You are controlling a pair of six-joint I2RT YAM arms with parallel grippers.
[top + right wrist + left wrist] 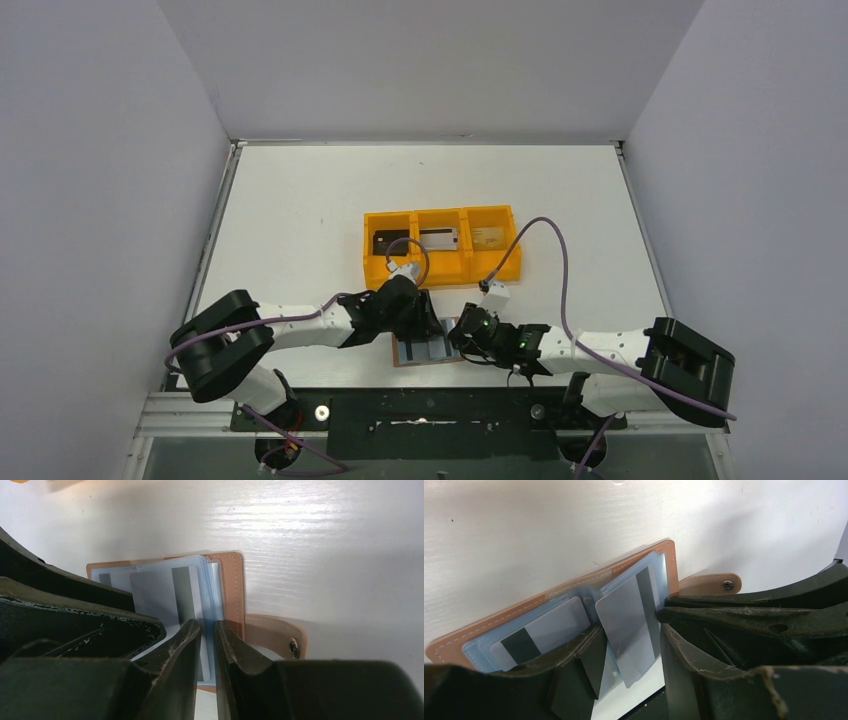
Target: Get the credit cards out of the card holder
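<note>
The brown card holder (pixel 425 352) lies open near the table's front edge, its blue sleeves up. In the left wrist view the holder (pixel 499 620) holds a silvery card with a dark stripe (pixel 546 630). A second silvery card (pixel 629 630) sticks half out of its sleeve, between the spread fingers of my left gripper (pixel 630 625). My right gripper (pixel 208 625) is nearly shut on the sleeve edges of the holder (pixel 232 580), beside the snap tab (pixel 272 635). A black card (pixel 390 242), a silvery card (pixel 440 238) and a gold card (pixel 487 237) lie in the tray.
The orange three-compartment tray (pixel 440 272) stands just behind both grippers, mid-table. White walls close in the table on three sides. A purple cable (pixel 556 250) arcs over the tray's right end.
</note>
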